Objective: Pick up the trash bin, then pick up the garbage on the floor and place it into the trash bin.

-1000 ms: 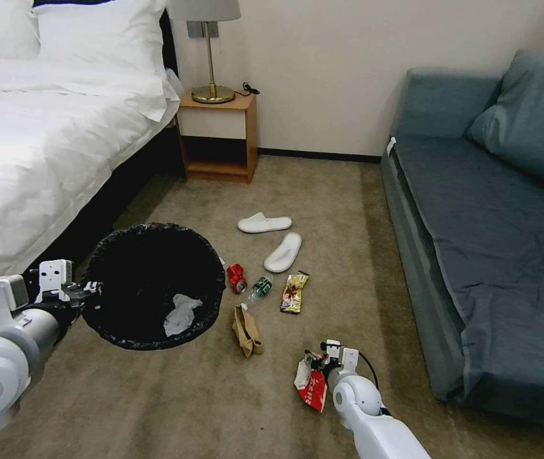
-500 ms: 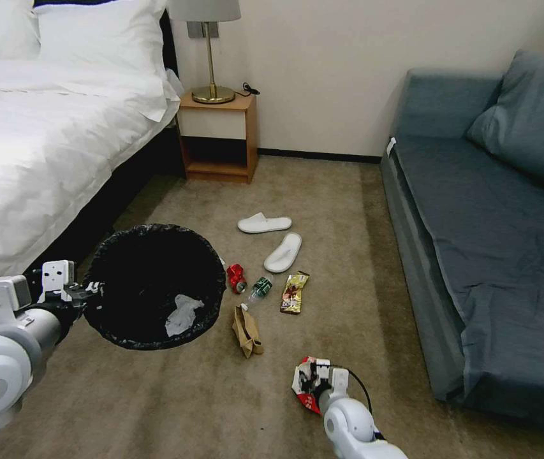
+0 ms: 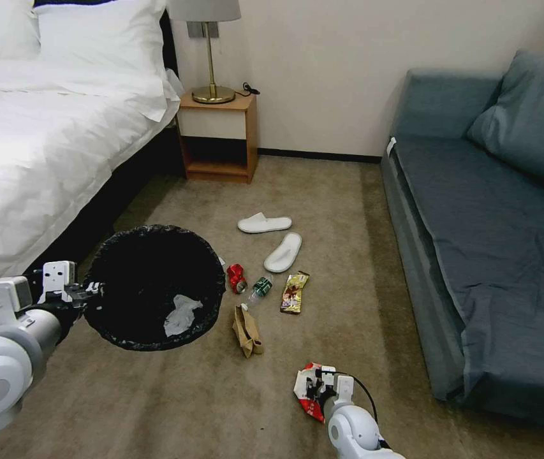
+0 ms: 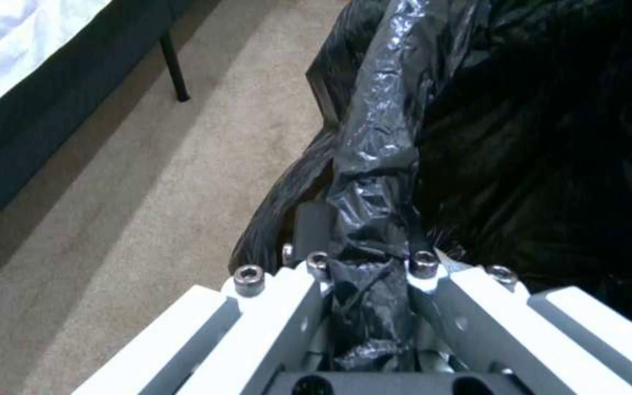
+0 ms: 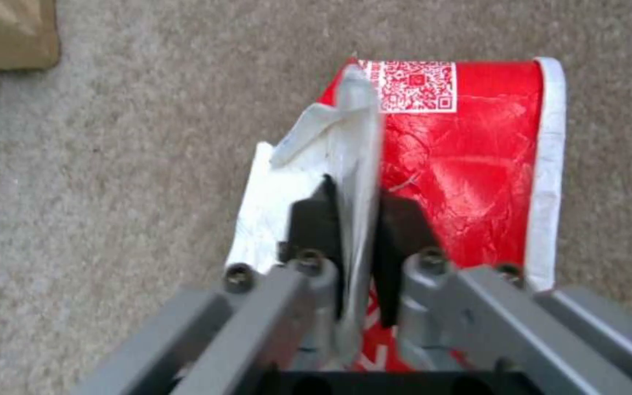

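The trash bin (image 3: 150,287), round and lined with a black bag, hangs above the carpet at the left, a white tissue (image 3: 181,314) inside. My left gripper (image 3: 83,294) is shut on its rim; the pinched black bag (image 4: 374,164) runs between the jaws. Low on the carpet, my right gripper (image 3: 316,387) is closing on a fold of the red-white wrapper (image 5: 469,164) (image 3: 305,393). More garbage lies on the floor: a red can (image 3: 236,278), a green bottle (image 3: 260,287), a gold-brown wrapper (image 3: 294,292), a brown paper bag (image 3: 246,330) and two white slippers (image 3: 264,223) (image 3: 283,252).
A white bed (image 3: 42,140) runs along the left and a blue-grey sofa (image 3: 495,242) along the right. A wooden nightstand (image 3: 219,137) with a lamp stands against the far wall. Open carpet lies between bin and sofa.
My right gripper has come down a little and is closing on the red-white wrapper on the carpet. The bin and left arm have barely moved.
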